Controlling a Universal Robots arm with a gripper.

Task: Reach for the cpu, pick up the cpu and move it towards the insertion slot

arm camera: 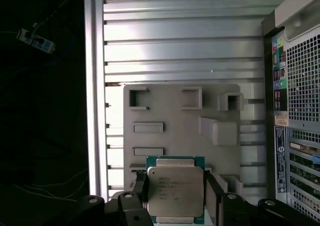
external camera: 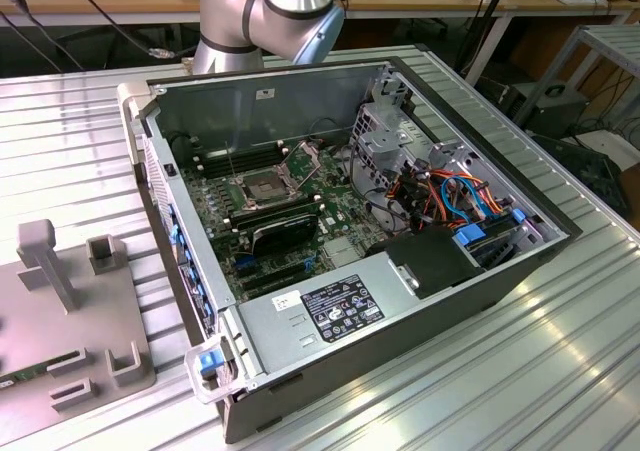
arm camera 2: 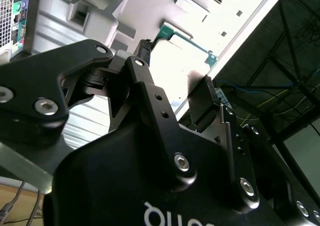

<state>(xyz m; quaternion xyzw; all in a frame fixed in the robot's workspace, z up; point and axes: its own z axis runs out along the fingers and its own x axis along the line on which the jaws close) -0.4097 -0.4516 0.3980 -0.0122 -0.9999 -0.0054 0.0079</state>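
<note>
My pincer [arm camera: 174, 196] is about half open, gripping the cpu [arm camera: 175, 188]: in the first wrist view a finger presses each of two opposite edges of the chip, which lies flat with its pale metal lid facing the camera. In the second wrist view the pincer [arm camera 2: 175, 68] appears from behind, with the green rim of the cpu [arm camera 2: 187, 38] between the fingers [arm camera 2: 144, 50]. Below the chip lies the grey tray [arm camera: 175, 121] with its empty pockets. The chip looks large against it, so I judge that I hold it well clear of the tray and that the pick-up is done. The step in hand is the carry. The tray rests on the ribbed worktop [arm camera: 175, 45], with the computer case [arm camera: 300, 85] just beside it. In the exterior view my arm [external camera: 270, 11] rises behind the open computer case [external camera: 260, 101], and the insertion slot [external camera: 262, 187] sits on the board inside it, its metal frame open and its centre dark, well apart from the grey tray [external camera: 60, 311] on the worktop [external camera: 560, 371]. As I judge it, the carry calls for a steady grip, a level chip and enough height to clear the case wall.
</note>
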